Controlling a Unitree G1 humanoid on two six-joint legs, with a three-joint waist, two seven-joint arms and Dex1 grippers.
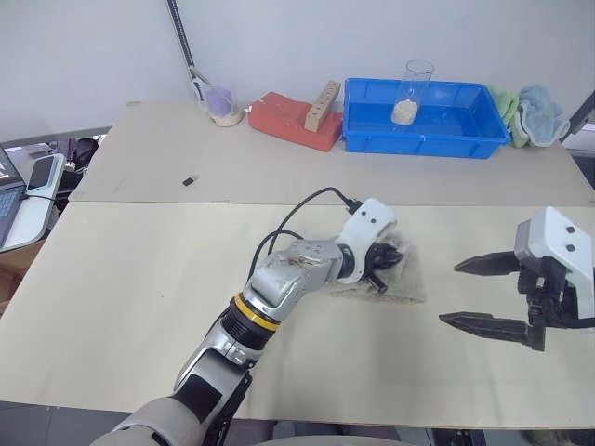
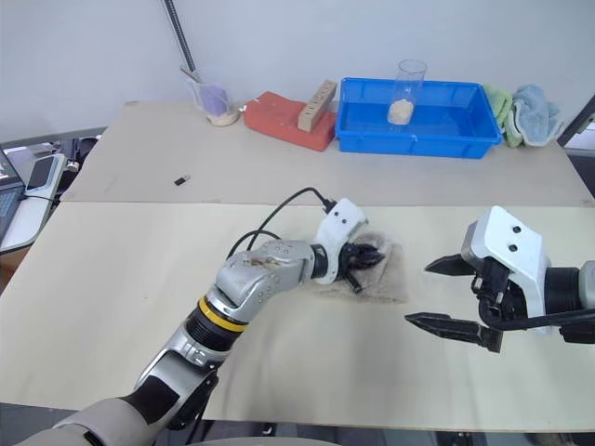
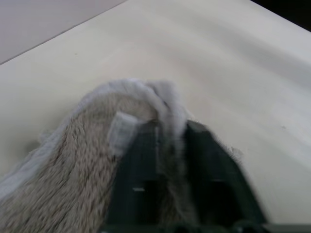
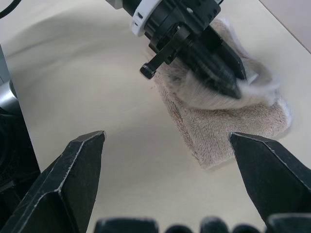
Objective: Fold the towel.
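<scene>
A: Right gripper (image 2: 444, 295) sits nearest the head camera, jaws spread wide, nothing between them, hovering over bare surface (image 1: 139, 307) just beside the towel (image 1: 402, 279).

B: And the left gripper (image 1: 383, 262)?

A: Lying over the towel. From its wrist camera, a white-piped edge and tag run up between its two black fingers (image 3: 138, 160), so it looks to be pinching that edge; how tight, I cannot tell.

B: Towel position?

A: Mid-surface, between the two arms, lying in a thin flat layer, the carried edge bunched on top.

B: Step?

A: My read: laying the fold over. Next calls for releasing the edge flush with the layer beneath, lifting clear without dragging it, then pressing flat.
</scene>
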